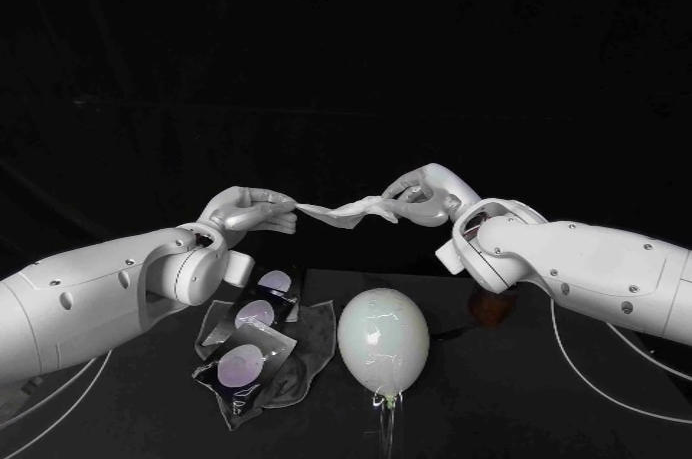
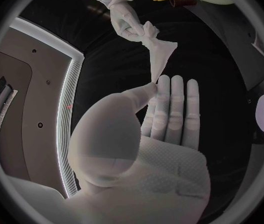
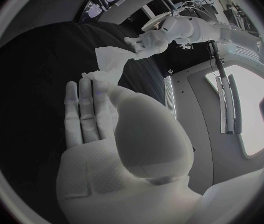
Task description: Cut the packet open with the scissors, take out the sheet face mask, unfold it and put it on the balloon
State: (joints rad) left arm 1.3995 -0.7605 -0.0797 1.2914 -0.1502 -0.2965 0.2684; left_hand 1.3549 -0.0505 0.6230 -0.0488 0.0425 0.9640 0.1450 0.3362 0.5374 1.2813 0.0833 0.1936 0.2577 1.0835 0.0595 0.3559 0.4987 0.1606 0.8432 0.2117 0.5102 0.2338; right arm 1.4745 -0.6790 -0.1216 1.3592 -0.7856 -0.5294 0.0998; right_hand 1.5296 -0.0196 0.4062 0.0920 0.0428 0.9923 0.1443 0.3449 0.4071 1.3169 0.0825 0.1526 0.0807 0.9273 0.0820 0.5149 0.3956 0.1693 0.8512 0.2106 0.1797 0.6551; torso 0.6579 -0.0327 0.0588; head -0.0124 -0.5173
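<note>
The sheet face mask hangs as a crumpled, twisted strip stretched between the two hands, well above the surface. The left robot hand pinches one end between thumb and finger, its other fingers held straight. The right robot hand pinches the far end in much the same way. I'd judge it is held at both ends as it passes from the left hand to the right; for now it is mostly bunched.

Below and between the hands, the balloon lies on the surface. Under the left robot hand, dark packets with pale purple ovals lie on a grey pouch just beside the balloon. Nothing blocks the way down, though those packets sit close.
</note>
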